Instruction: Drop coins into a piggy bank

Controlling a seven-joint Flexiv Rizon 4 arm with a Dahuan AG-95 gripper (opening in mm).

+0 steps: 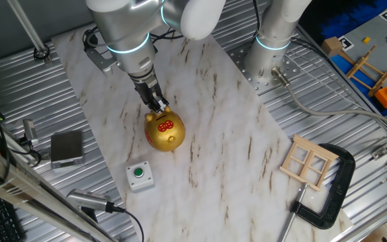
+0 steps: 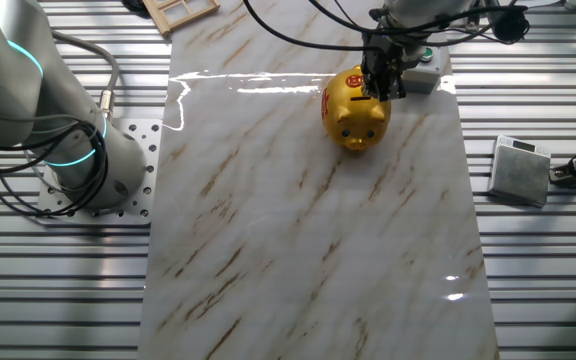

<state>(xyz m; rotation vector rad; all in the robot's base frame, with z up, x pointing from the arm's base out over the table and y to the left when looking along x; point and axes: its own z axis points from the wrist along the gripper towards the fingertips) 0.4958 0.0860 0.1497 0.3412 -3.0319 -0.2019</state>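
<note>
One end effector [image 1: 160, 105] hovers right atop the shiny gold pig-shaped piggy bank [image 1: 164, 132]; finger state unclear, likely aligning a coin over the slot.

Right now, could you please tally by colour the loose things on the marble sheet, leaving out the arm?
Gold: 1, the piggy bank
Grey with a green button: 1, the small box
Pale wood: 1, the little frame
Black: 1, the clamp
Total: 4
</note>
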